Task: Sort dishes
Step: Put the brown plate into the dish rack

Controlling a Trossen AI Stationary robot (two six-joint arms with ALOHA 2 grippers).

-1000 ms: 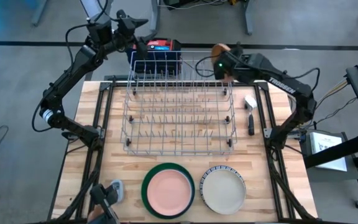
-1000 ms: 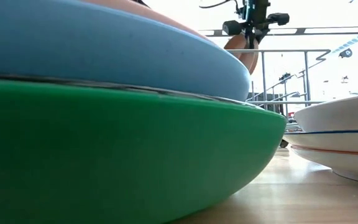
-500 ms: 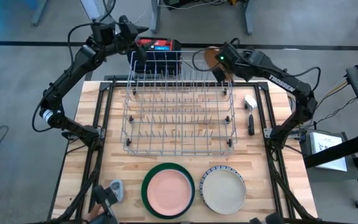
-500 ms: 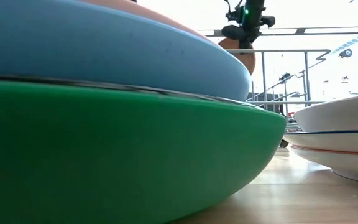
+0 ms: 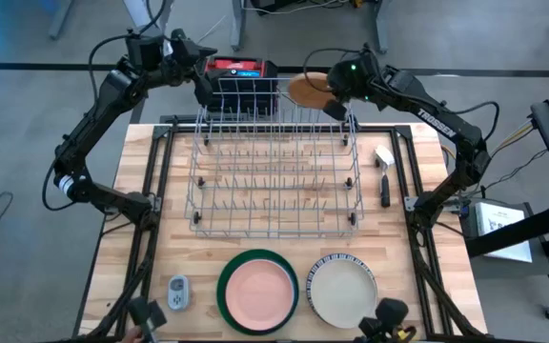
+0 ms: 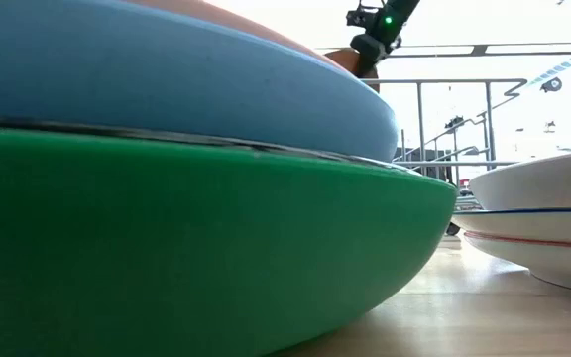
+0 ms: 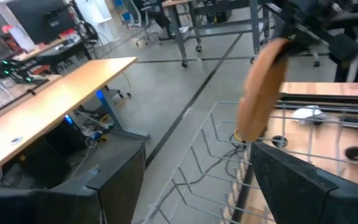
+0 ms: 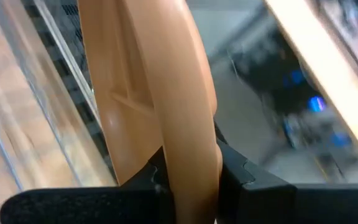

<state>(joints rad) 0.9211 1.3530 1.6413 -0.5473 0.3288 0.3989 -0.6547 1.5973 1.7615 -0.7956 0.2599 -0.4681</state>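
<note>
Right now the tan plate (image 5: 305,89) hangs at the upper centre of the high view, just above the far right corner of the silver wire rack (image 5: 274,181), pinched by its rim in the right gripper (image 5: 330,95), whose two dark fingers (image 8: 247,180) are closed on either side of the edge in the right wrist view. It looks like a stiff, smooth, fairly light dish, probably plastic or glazed, so it likely slips or swings if held by a thin bite; the rim is the only sensible place to grip, and a deep bite seems safer than a fingertip one. From the left wrist view the plate (image 7: 261,90) stands nearly on edge over the rack wires, which suits dropping it between the tines. The left gripper (image 5: 198,76) waits with its jaws spread wide and empty at the upper left of the rack, beside a red-and-black box (image 5: 241,69). Low in the frame, a pink plate (image 5: 257,291) sits inside a green plate (image 5: 227,303), next to a cream plate (image 5: 342,290) stacked on a striped one, with a small grey gadget (image 5: 177,292) at their left.
</note>
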